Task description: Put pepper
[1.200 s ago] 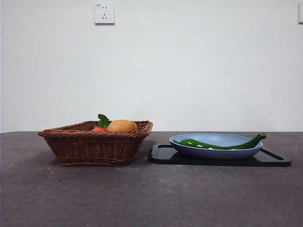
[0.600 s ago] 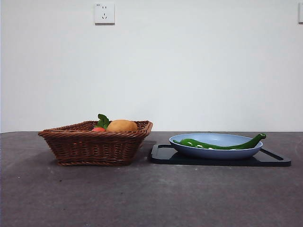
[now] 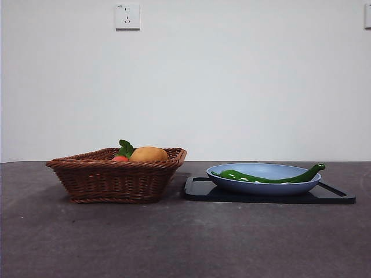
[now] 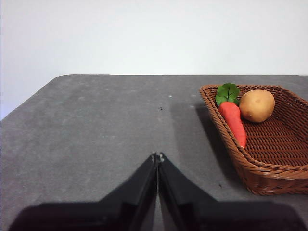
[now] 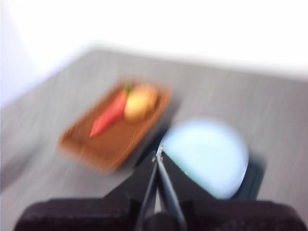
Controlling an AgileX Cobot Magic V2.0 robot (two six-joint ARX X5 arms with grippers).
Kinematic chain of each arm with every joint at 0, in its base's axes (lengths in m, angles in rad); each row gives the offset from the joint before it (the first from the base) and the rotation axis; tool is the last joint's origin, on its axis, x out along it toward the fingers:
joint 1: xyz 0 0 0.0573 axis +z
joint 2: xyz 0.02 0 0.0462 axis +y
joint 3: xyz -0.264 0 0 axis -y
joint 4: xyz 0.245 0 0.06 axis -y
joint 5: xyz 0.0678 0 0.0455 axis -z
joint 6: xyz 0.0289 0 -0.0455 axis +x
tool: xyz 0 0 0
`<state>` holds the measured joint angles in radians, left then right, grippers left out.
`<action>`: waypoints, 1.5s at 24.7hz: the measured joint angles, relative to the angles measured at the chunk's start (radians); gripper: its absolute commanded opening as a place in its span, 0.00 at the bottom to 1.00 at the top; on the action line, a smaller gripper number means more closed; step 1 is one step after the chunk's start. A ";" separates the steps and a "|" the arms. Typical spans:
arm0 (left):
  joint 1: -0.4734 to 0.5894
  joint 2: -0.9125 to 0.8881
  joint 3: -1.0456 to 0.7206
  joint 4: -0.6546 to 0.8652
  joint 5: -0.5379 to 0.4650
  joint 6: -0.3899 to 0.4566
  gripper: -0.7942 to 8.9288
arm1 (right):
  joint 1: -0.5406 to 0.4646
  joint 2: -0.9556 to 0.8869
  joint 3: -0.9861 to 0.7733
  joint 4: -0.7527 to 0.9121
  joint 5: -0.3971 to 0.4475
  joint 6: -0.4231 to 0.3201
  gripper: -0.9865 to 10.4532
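1. On the blue plate (image 3: 264,184) lies the pepper (image 3: 268,175), stretched across it from rim to rim, its curved stem end lifted above the plate's edge; in the blurred right wrist view the pepper cannot be made out
2. In front of that plate, higher up, hangs the right gripper (image 5: 158,155), well clear of it, jaws pressed together and holding nothing
3. Judging from this, the pick has not yet begun: the jaws need to spread, come down over the pepper's thicker middle, straddle it across its narrow width and close gently, since the glossy skin looks likely to slip
4. The plate's raised rim stands in the way of a low sideways approach, so a descent from straight above seems safest
5. The plate rests on a black tray (image 3: 200,188); just beside it is the wicker basket (image 3: 116,179), holding a carrot (image 4: 232,121) and a potato (image 4: 256,105), which leaves bare weave for the pepper
6. The left gripper (image 4: 157,156) waits over bare table near the basket, its jaws also closed and empty
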<state>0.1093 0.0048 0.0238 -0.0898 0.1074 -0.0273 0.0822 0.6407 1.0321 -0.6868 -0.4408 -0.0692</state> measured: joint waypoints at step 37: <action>0.000 0.000 0.000 0.000 0.000 0.000 0.09 | -0.068 -0.637 -1.012 0.519 0.209 0.179 0.10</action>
<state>0.1093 0.0044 0.0238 -0.0898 0.1074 -0.0273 0.0147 0.0040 0.0204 -0.1677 -0.2314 0.1097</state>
